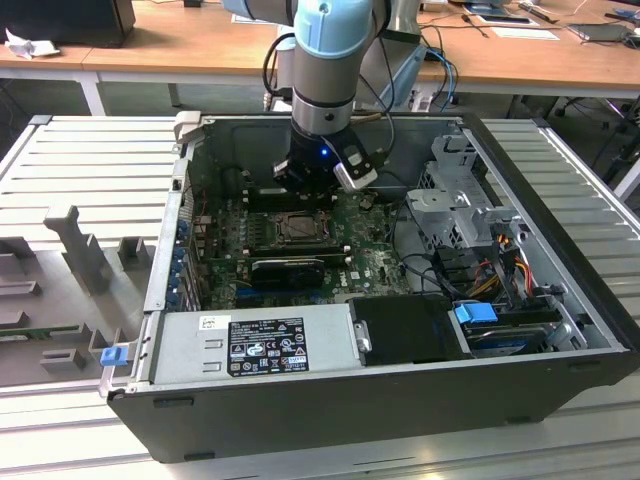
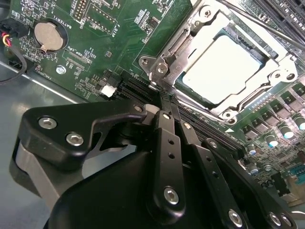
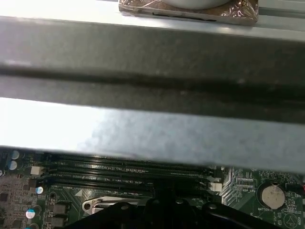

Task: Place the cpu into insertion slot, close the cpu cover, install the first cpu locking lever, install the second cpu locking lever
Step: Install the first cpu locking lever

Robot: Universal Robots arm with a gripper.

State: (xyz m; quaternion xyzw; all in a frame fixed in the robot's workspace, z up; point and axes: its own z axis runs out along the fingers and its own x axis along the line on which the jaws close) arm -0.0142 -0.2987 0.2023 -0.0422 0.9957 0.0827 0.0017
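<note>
The cpu (image 2: 220, 67), a flat square chip with a pale matte metal top, sits seated in the insertion slot (image 2: 167, 51). The cpu cover (image 2: 274, 64), a thin stamped metal frame with a large square window, lies closed over it, bright and reflective at its edges. Green circuit board (image 2: 95, 43) surrounds the socket, carrying a round silver coin battery (image 2: 48, 36) and long black memory slots (image 3: 124, 167). The black claw (image 2: 164, 102) is clenched, fingertips together, at the socket's corner, grasping nothing visible. All sits inside an open grey steel computer case (image 1: 380, 400).
</note>
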